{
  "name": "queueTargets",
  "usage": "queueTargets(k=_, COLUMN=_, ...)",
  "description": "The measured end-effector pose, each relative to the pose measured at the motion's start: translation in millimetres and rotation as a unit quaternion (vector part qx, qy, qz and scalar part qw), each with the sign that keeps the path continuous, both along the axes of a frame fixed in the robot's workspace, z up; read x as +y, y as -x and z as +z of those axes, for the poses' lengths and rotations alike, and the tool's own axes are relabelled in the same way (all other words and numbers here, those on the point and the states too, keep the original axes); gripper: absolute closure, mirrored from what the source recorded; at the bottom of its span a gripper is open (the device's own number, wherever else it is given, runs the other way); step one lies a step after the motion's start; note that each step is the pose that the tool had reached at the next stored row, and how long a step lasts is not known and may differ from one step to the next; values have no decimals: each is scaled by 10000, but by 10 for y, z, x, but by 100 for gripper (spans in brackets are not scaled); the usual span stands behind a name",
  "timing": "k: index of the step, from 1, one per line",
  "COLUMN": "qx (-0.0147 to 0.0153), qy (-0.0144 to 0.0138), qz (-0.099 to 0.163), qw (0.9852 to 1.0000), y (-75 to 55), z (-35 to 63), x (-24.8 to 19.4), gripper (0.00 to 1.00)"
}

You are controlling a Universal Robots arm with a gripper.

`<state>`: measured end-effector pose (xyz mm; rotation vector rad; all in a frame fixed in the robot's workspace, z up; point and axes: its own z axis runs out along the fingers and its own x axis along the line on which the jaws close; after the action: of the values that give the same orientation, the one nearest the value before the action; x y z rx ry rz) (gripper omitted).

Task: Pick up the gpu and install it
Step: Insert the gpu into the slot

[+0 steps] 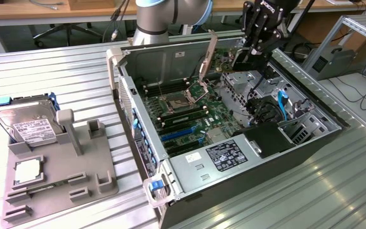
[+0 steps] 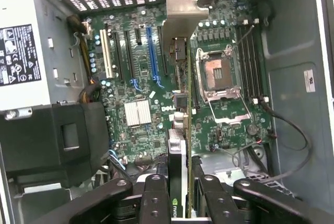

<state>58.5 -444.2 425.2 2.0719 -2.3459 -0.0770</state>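
Open computer case (image 1: 165,61): gripper (image 2: 180,195) clamps gpu (image 2: 177,140) above motherboard (image 2: 122,91).

An open computer case (image 1: 138,90) lies on its side on the ribbed metal worktop (image 1: 55,71), motherboard (image 1: 192,112) facing up, with a labelled power supply (image 1: 228,155) at its near end. The black fingers (image 1: 253,45) reach down over the case's far end and clamp the gpu (image 1: 207,59), whose long silver bracket stands nearly upright above the board beside the CPU socket (image 1: 173,101). Whether the card sits in a slot cannot be told. At the exterior view's left, a grey fixture (image 1: 94,188) holds a hard drive (image 1: 27,125) and a CPU chip (image 1: 28,171).
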Motion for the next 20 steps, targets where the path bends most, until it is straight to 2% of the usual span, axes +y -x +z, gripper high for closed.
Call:
queueTargets(k=7, qx=0, qy=0, qz=422, qw=9991, y=0, z=-1, x=6, gripper=73)
queueTargets(k=17, qx=0, qy=-1, qz=447, qw=9990, y=0, z=-10, x=7, gripper=73)
queueTargets(k=20, qx=-17, qy=1, qz=446, qw=9990, y=7, z=-59, x=6, gripper=73)
